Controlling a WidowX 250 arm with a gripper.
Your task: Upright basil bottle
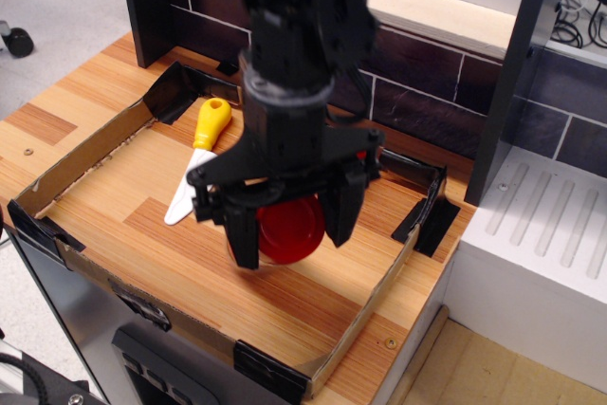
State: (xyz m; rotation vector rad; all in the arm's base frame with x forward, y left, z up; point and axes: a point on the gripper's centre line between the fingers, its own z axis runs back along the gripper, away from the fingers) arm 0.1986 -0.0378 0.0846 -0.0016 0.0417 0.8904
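The basil bottle (290, 229) is held between my gripper's fingers, and its wide glossy red cap faces the camera. Its clear body and label are mostly hidden behind the cap and the gripper. My black gripper (294, 244) hangs from the arm over the middle of the cardboard tray (90, 144) and is shut on the bottle. The bottle looks raised off the wooden floor of the tray, though I cannot tell whether it still touches.
A toy knife (197, 166) with a yellow handle and white blade lies left of the gripper inside the tray. The tray's low walls have black taped corners (432, 211). A dark tiled back wall (427, 92) stands behind and a white ribbed surface (550, 234) lies to the right.
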